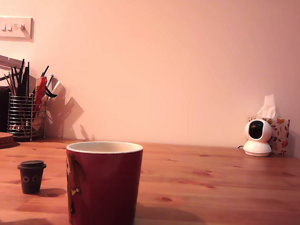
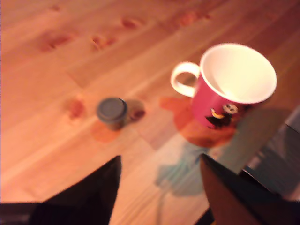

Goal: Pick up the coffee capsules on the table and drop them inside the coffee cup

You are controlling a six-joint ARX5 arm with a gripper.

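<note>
Table (image 1: 227, 188): wooden, knotted, bearing all items. Cup (image 1: 103, 186): dark red, cream inside, upright, nearest the camera in the exterior view; nothing can be seen inside it in the wrist view. Pen holder (image 1: 21, 116): wire mesh, at the cup's 10 o'clock, against the wall. Tissue box (image 1: 277, 134) and small white camera (image 1: 258, 137): far at 2 o'clock. Capsule (image 1: 31, 176): dark, upright, near the cup at its 9 o'clock, apart from it; only one seen. Gripper (image 2: 159, 187): jaws apart, empty, above the table between capsule and cup. Risk: the small tapered capsule may tip or slip if pinched off-centre; a low carry may knock the cup's rim.
</note>
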